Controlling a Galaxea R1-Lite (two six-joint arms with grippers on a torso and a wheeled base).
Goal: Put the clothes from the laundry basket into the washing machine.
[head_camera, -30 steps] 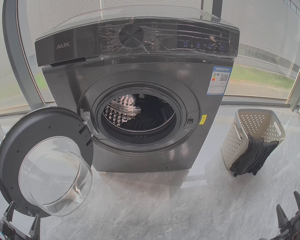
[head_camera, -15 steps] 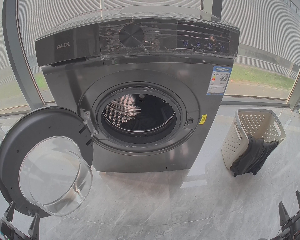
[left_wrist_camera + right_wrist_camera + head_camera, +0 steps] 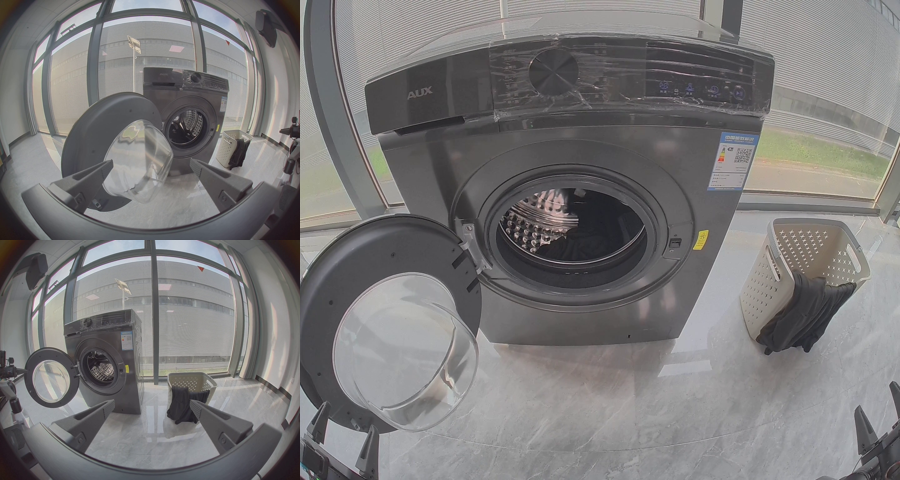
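**Head view shifted a touch, garment not yet touched**

Over the last half-second the whole head view slid slightly, washer and basket together, so the camera had moved and the things had not. Just before that, the right gripper had crept up a little at the frame's lower edge. The left gripper had kept its place low by the open door. For the task this probably meant the robot was only lining itself up. No reach toward the basket had begun.

Both sets of fingers stood wide apart and held nothing. The right wrist view showed that clearly, with bare floor between the right fingers.

The black garment hung over the basket's near rim and trailed down its outer wall to the floor. The basket stood on the floor to the washer's right. The garment lay well apart from both grippers, nearer the right one, which looked the natural arm for the pick.

The drum was open and unobstructed. Something dark lay inside it, though cloth or shadow could not be told.
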